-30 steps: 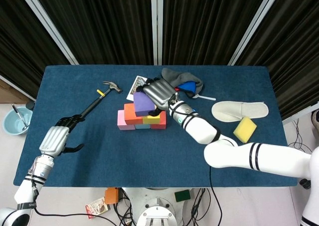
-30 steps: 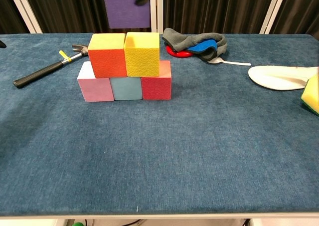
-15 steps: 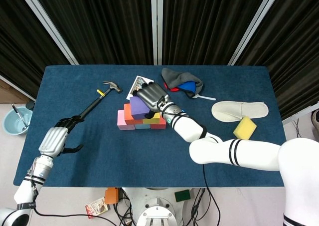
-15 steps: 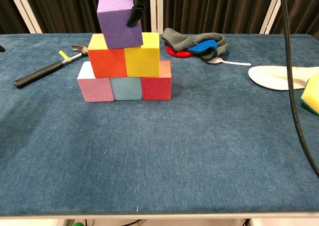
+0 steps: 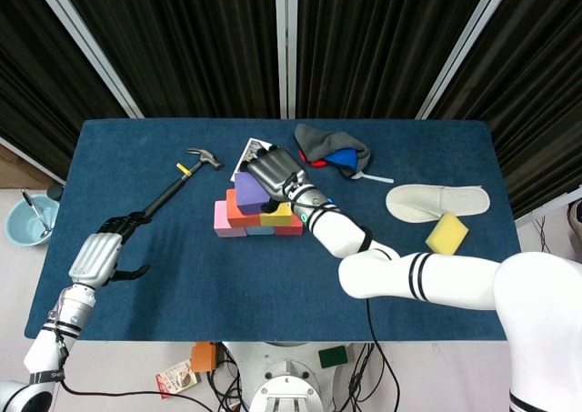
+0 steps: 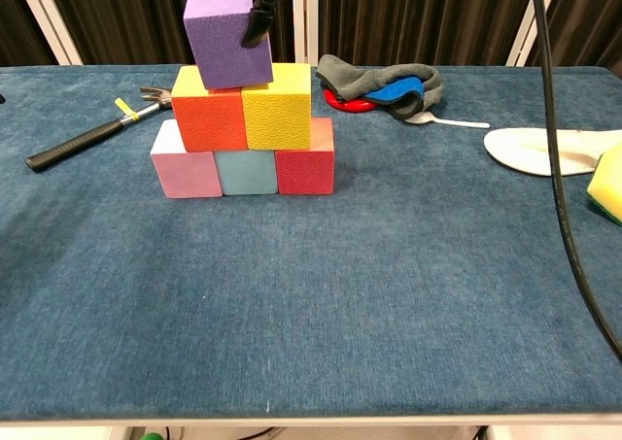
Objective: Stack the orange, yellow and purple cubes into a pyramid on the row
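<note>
Purple foam cube (image 6: 228, 35): at the top of the pile, upper left of the chest view, sitting on the two cubes under it (a bit tilted).
Orange foam cube (image 6: 209, 114): middle layer, left side, touching the yellow one.
Yellow foam cube (image 6: 278, 106): middle layer, right side.
Bottom row: pink cube (image 6: 185, 167), teal cube (image 6: 247, 172) and red cube (image 6: 306, 165), side by side on the blue cloth table (image 6: 389, 294).
Right hand (image 5: 275, 170): over the pile, fingers (image 6: 259, 22) wrapped on the purple cube.
Left hand (image 5: 98, 256): lower left of the head view, hovering above the table, fingers open, holding nothing.
Black-handled hammer (image 5: 178, 181): just left of the pile.
White slipper (image 5: 436, 199): far right.
</note>
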